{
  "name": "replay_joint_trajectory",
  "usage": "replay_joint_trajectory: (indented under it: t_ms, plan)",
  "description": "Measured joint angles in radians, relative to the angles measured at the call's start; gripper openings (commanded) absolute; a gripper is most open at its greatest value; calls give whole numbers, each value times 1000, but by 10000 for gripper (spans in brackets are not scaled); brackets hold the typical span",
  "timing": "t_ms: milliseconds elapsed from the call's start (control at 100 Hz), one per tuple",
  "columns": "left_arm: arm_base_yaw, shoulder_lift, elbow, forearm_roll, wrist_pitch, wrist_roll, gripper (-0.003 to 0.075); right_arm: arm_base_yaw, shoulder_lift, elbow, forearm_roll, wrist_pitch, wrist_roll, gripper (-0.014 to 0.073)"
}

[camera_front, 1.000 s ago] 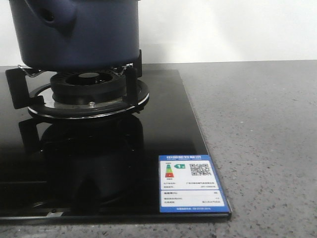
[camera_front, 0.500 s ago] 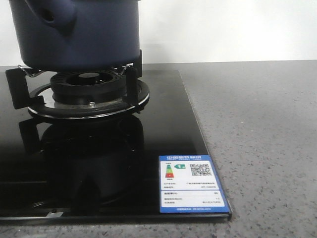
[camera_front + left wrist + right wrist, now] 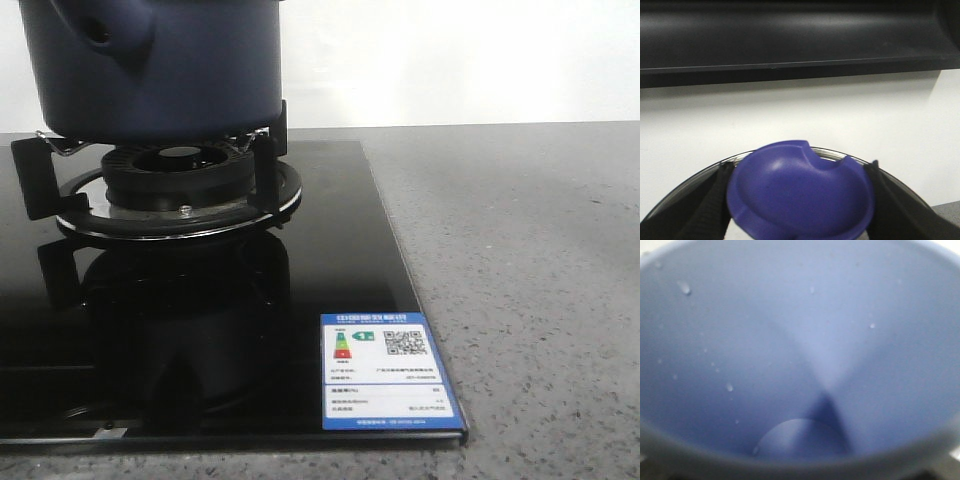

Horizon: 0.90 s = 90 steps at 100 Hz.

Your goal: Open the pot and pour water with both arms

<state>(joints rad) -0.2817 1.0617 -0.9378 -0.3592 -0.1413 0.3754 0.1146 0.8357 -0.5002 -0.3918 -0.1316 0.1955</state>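
In the front view the pot (image 3: pixel 160 65), dark navy with matte sides, stands on the black prongs of the pot support (image 3: pixel 265 165) over a round burner (image 3: pixel 180 170) at the upper left, its top cut off by the frame; a stubby handle (image 3: pixel 115 30) of the same colour with a small hole juts from its near side. The burner sits in a glossy black glass hob (image 3: pixel 330 260), which mirrors the pot and ring, and a blue-bordered energy label (image 3: pixel 388 370) with a QR code is stuck at the hob's near right corner. The hob lies on a grey speckled counter (image 3: pixel 520 280) before a white wall; neither arm shows here. In the left wrist view the left hand (image 3: pixel 800 200) has its two dark fingers (image 3: pixel 715 200) spread to either side of a rounded blue knob (image 3: pixel 800 192), and they appear closed against its flanks; behind it curves the shiny rim of a lid (image 3: pixel 690 182), with the white wall and a dark band beyond. In the right wrist view the inside of a light blue cup (image 3: pixel 800 350) fills the frame, its wall dotted with small droplets and its round bottom visible low down; the right hand itself cannot be made out, so whether it is open or closed cannot be told.
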Motion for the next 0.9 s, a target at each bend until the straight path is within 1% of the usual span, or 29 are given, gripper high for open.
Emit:
replay_joint_trajectory:
  t_ms: [130,260,420,650,900]
  plan:
    - [0,0,0,0,0,0,393,-56,77,58,24,-116,0,346]
    - [0,0,0,0,0,0,393,-99,203,64,36,-231,2,346]
    - [0,0,0,0,0,0,393,-124,357,64,67,-355,4,346]
    - [0,0,0,0,0,0,393,-128,491,64,78,-432,4,346]
    - [0,0,0,0,0,0,393,-128,553,64,78,-472,4,346]
